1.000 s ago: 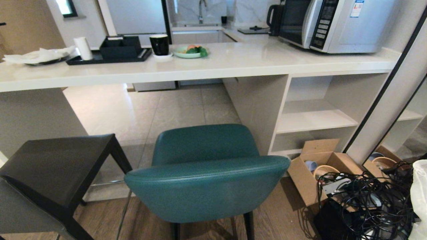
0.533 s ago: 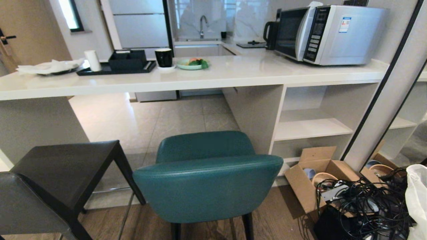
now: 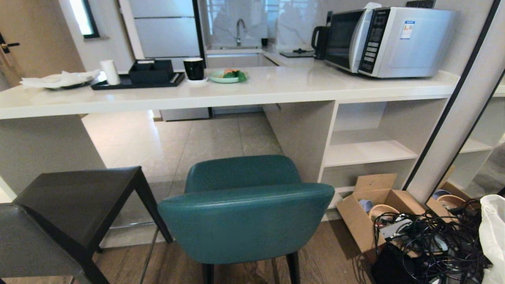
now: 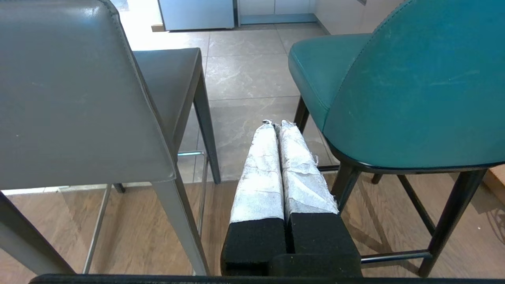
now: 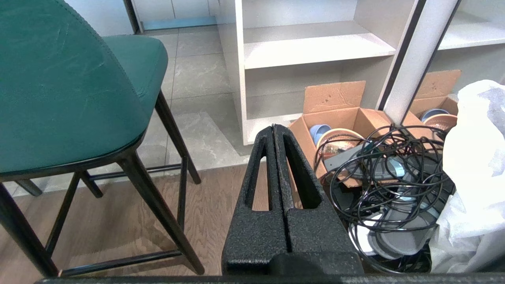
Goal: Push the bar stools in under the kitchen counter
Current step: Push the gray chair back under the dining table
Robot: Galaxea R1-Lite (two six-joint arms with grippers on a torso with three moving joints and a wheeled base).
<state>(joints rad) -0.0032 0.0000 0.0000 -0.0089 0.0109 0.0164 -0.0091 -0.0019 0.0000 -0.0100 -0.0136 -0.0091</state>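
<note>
A teal bar stool (image 3: pixel 244 221) with a curved back stands in front of the kitchen counter (image 3: pixel 236 92), its seat short of the white slab's edge. A dark-grey bar stool (image 3: pixel 67 205) stands to its left, also out from the counter. My left gripper (image 4: pixel 276 125), white-wrapped, is shut and empty; it hangs low between the grey stool (image 4: pixel 79 98) and the teal stool (image 4: pixel 414 86), touching neither. To the right of the teal stool (image 5: pixel 59 86) my right gripper (image 5: pixel 273 127) is shut and empty. Neither arm shows in the head view.
On the counter sit a microwave (image 3: pixel 390 39), a black mug (image 3: pixel 193 68), a green plate (image 3: pixel 227 75) and a black tray (image 3: pixel 136 81). White open shelves (image 3: pixel 371 152) fill its right end. A cardboard box (image 3: pixel 375 205), tangled black cables (image 3: pixel 430 240) and a white bag (image 3: pixel 495 236) lie on the floor at right.
The whole head view has tilted upward, so the counter and stools sit lower in the picture and more of the kitchen behind shows. The stools have not moved.
</note>
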